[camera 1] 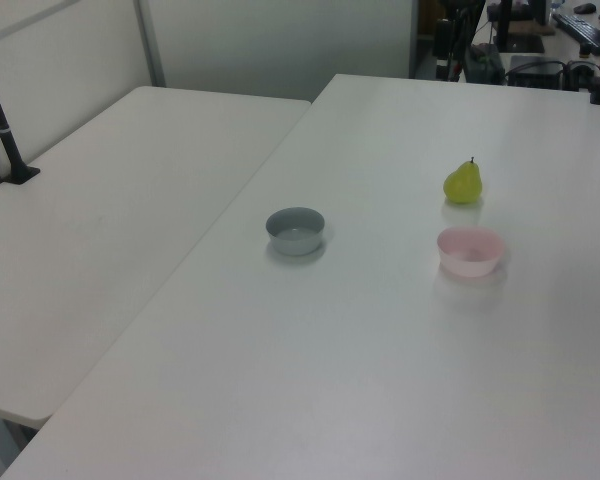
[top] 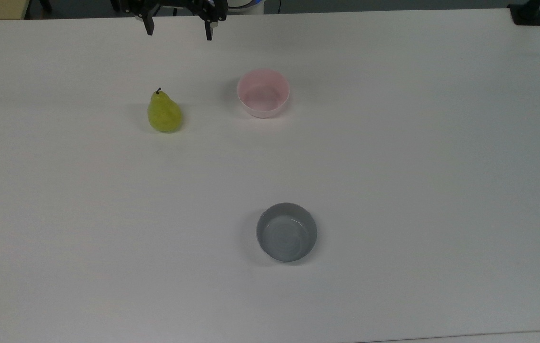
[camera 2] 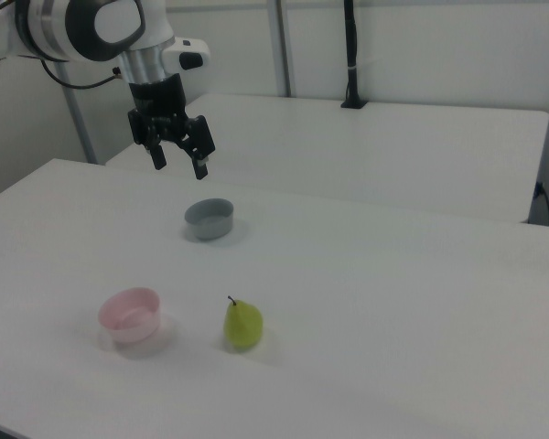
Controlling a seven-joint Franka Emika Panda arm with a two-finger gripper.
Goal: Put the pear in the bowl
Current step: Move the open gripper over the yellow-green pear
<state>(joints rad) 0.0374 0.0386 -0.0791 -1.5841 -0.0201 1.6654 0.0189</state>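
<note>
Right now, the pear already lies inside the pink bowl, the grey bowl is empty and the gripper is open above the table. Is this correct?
Not quite. The pear is not in the pink bowl; it stands upright on the table beside it, apart from it, as the top view shows. The rest holds: the grey bowl is empty and the gripper hangs open above the table.

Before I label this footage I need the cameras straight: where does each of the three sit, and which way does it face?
Top view: high above the table, looking down; the open gripper hangs at the upper edge, above the pear.
Left view: raised at one end, looking along the table; the grey bowl lies left of the pink bowl.
Right view: raised on the opposite side; arm and gripper hang above the grey bowl.
All three views share the pear and both bowls.
</note>
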